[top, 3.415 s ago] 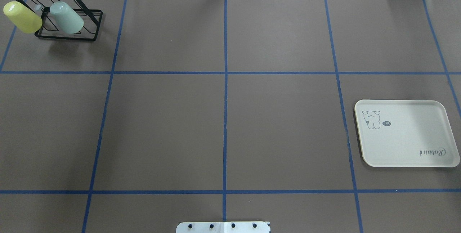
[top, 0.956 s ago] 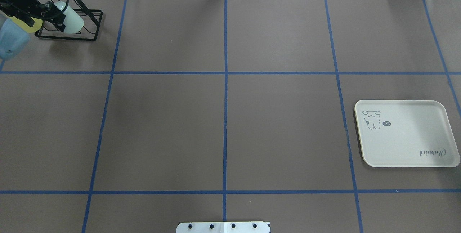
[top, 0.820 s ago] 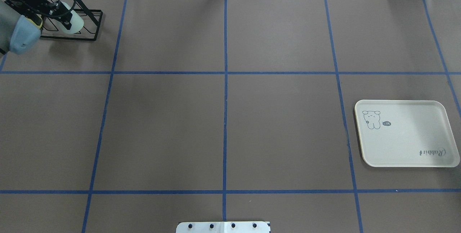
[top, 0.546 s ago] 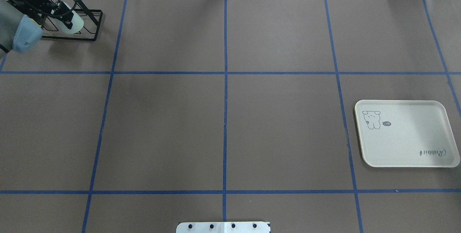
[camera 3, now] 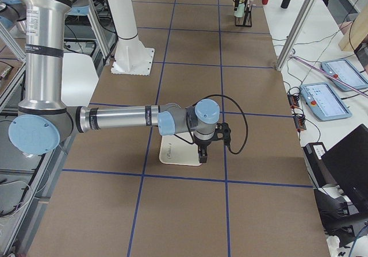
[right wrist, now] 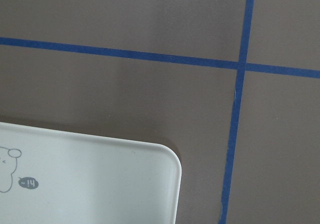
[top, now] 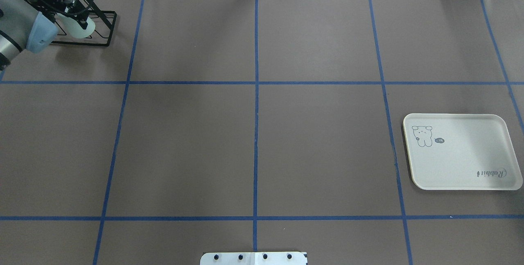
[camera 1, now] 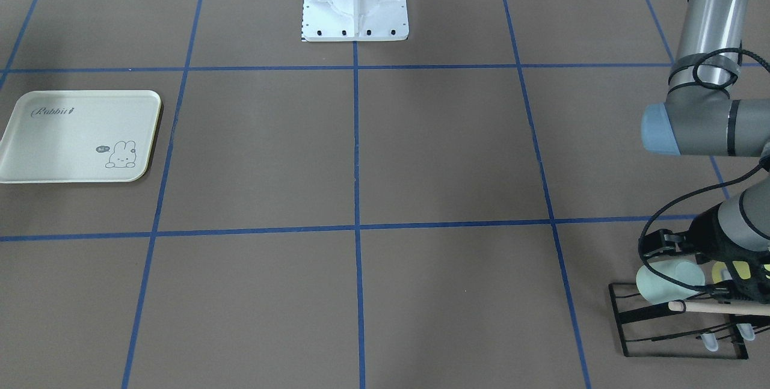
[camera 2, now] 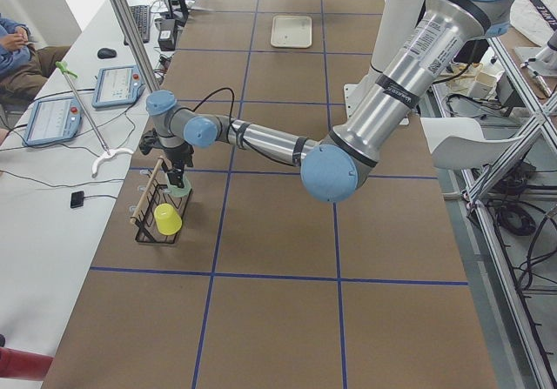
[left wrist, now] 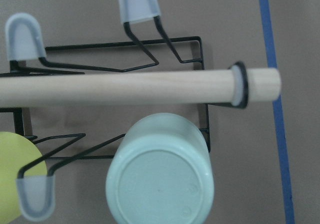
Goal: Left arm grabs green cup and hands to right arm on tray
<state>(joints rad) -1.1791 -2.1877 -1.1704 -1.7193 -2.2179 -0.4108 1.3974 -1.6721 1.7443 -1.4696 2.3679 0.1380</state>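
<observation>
The green cup (top: 83, 31) hangs upside down on a black wire rack (top: 103, 27) at the far left of the table. Its base fills the lower middle of the left wrist view (left wrist: 160, 184). My left gripper (top: 78, 13) hangs right above the cup and looks open, with its fingers on either side of it; no finger shows in the wrist view. The cup also shows in the front view (camera 1: 665, 281). The tray (top: 462, 152) lies bare at the near right. My right gripper (camera 3: 201, 156) hovers over the tray's corner (right wrist: 90, 184); I cannot tell whether it is open or shut.
A yellow-green cup (camera 2: 167, 219) hangs on the same rack beside the green one (left wrist: 12, 166). The rack's wooden bar (left wrist: 125, 86) runs just beyond the green cup. Blue tape lines cross the brown table. The robot's base plate (camera 1: 355, 10) sits at the near edge.
My left arm came in from the left and moved right over the rack, to above the green cup. It now hides the yellow-green cup in the overhead view. The tray has not moved.
</observation>
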